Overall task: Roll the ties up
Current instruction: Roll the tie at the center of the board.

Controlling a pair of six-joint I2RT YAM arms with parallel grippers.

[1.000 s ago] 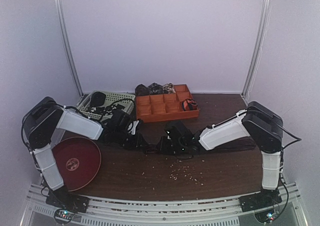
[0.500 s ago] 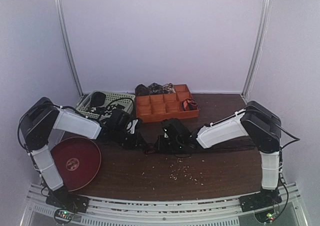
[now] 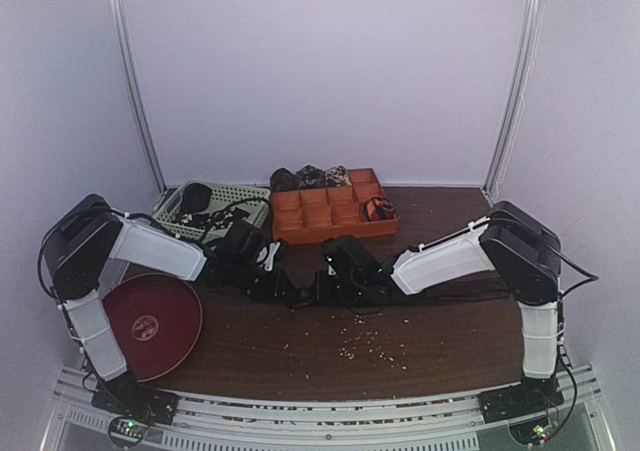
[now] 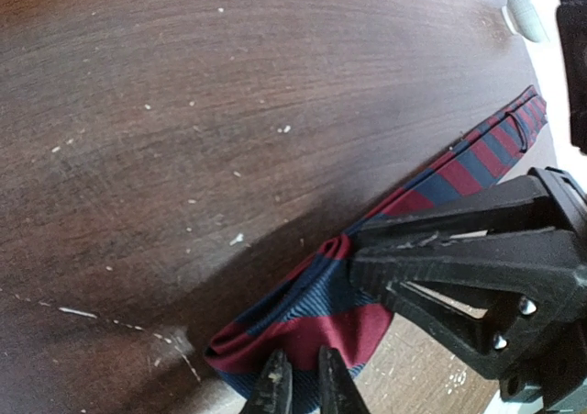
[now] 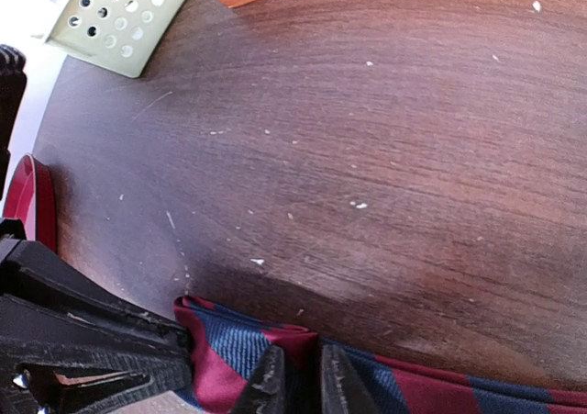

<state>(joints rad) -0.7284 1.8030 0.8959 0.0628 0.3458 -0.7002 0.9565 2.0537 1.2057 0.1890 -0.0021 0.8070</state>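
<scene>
Under the left hand lies the pinched tie.

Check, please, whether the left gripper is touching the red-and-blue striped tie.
Touching. The left wrist view shows the left gripper closed on the folded end of the red-and-blue striped tie, fabric pinched between its fingertips.

Woven cloth tie, matt wood-grain table

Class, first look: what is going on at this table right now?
The left arm and right arm meet in the middle, each with its jaws pinched on the same red-and-blue striped tie near its folded end. The rest lies flat on the table, not yet coiled. Four rolled ties sit in the orange tray behind.
</scene>
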